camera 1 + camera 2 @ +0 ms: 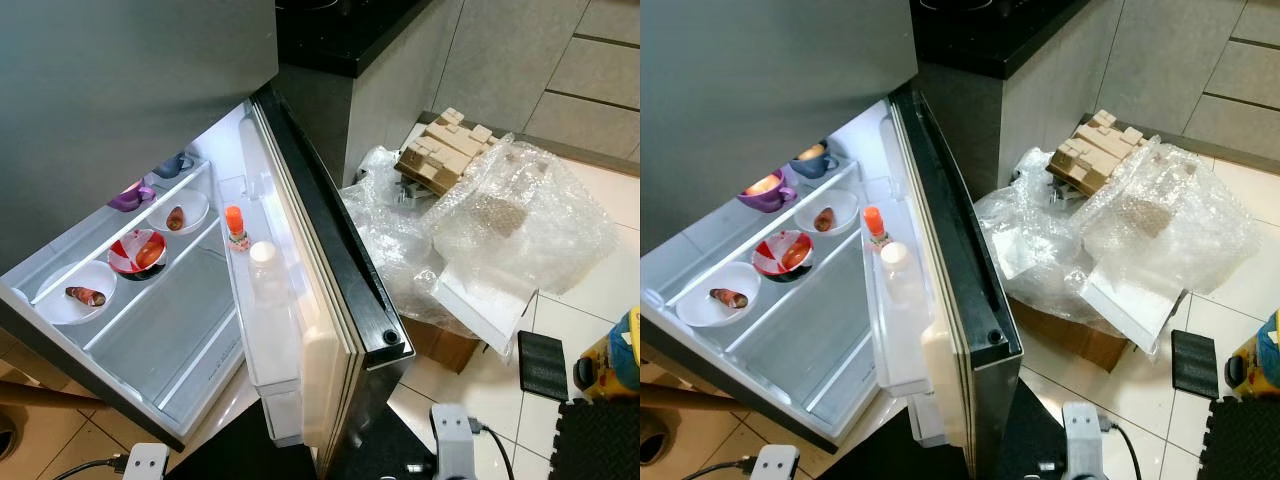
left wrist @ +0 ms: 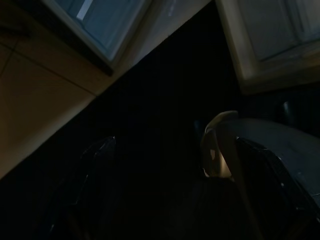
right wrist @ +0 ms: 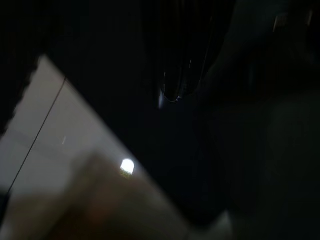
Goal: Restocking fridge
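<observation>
The fridge point(image 1: 120, 90) stands open with its door point(image 1: 330, 270) swung toward me. On the lit shelf point(image 1: 790, 300) sit a white bowl with a brown item point(image 1: 78, 296), a red-and-white bowl point(image 1: 138, 252), another white bowl point(image 1: 180, 213), a purple cup point(image 1: 765, 190) and a blue cup point(image 1: 815, 158). The door rack point(image 1: 262, 330) holds an orange-capped bottle point(image 1: 235, 226) and a white-capped bottle point(image 1: 263, 268). Both arms hang low. In the dark left wrist view my left gripper point(image 2: 180, 162) has its fingers point(image 2: 95, 160) wide apart beside a pale rounded shape point(image 2: 220, 145). The right wrist view is very dark.
Crumpled bubble wrap point(image 1: 520, 215) and a cardboard insert point(image 1: 445, 150) lie over a box point(image 1: 440, 340) on the tiled floor right of the door. A black pad point(image 1: 542, 365), a dark foam mat point(image 1: 600, 440) and a yellow-blue object point(image 1: 615, 355) sit at far right. A black counter point(image 1: 350, 35) runs behind.
</observation>
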Motion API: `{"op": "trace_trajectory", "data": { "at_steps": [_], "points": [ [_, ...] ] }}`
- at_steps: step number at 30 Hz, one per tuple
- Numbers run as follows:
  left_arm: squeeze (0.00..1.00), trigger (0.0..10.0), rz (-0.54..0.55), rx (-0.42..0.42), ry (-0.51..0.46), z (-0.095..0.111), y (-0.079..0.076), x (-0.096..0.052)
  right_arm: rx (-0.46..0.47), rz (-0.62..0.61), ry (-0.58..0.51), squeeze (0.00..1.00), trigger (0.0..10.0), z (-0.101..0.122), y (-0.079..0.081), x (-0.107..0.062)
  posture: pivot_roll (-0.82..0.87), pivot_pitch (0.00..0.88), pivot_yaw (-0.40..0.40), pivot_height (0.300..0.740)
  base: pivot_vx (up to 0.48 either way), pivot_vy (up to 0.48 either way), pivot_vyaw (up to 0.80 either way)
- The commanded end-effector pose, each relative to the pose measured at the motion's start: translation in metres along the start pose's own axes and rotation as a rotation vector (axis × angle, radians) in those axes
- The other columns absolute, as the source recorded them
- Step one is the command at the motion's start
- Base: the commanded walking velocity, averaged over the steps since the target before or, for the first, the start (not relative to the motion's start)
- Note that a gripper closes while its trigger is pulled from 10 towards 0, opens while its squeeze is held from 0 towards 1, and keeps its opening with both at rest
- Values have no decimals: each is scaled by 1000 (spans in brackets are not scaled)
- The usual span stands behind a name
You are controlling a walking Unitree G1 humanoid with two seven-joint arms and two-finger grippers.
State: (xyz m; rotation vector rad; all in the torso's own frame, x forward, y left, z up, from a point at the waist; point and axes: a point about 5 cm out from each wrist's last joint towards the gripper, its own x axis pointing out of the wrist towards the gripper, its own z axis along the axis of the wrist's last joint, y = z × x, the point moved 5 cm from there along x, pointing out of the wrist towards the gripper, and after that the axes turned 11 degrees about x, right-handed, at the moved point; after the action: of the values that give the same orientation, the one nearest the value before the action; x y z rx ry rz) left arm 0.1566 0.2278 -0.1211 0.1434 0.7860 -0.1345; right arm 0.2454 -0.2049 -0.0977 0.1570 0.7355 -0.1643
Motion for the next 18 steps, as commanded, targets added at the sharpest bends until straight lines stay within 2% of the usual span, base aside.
{"op": "trace_trajectory", "data": {
  "at_steps": [1,2,3,6,7,10,12,13,14,18],
  "points": [
    [0,10000,2,20,-8,-2,5,-4,17,-69,-66,0,10000,22,-10,4,-134,116,43,701,0,0,0],
    [0,10000,2,20,-8,-2,5,-4,17,-69,-66,0,10000,22,-10,4,-134,116,43,701,0,0,0],
    [0,10000,0,23,-18,0,5,-4,25,-91,-99,0,10000,34,-11,6,-131,116,40,701,0,0,0],
    [0,10000,-5,26,-51,5,3,-3,103,16,-197,0,10000,78,16,13,-129,115,33,701,0,0,0],
    [0,10000,-5,26,-51,5,3,-3,103,16,-197,0,10000,78,16,13,-129,115,33,701,0,0,0],
    [0,10000,-40,38,-105,13,-1,-3,97,119,-217,0,10000,91,40,15,-124,114,22,701,0,0,0],
    [0,10000,-81,51,-149,20,-6,-3,84,151,-226,0,10000,97,49,15,-119,114,15,701,0,0,0],
    [0,10000,-81,51,-149,20,-6,-3,84,151,-226,0,10000,97,49,15,-119,114,15,701,0,0,0],
    [0,10000,-123,77,-200,28,-11,-4,82,155,-230,0,10000,100,52,16,-116,116,11,701,0,0,0],
    [0,10000,-216,99,-272,39,-22,-5,83,149,-224,0,10000,100,51,16,-112,116,7,701,0,0,0]
  ]
}}
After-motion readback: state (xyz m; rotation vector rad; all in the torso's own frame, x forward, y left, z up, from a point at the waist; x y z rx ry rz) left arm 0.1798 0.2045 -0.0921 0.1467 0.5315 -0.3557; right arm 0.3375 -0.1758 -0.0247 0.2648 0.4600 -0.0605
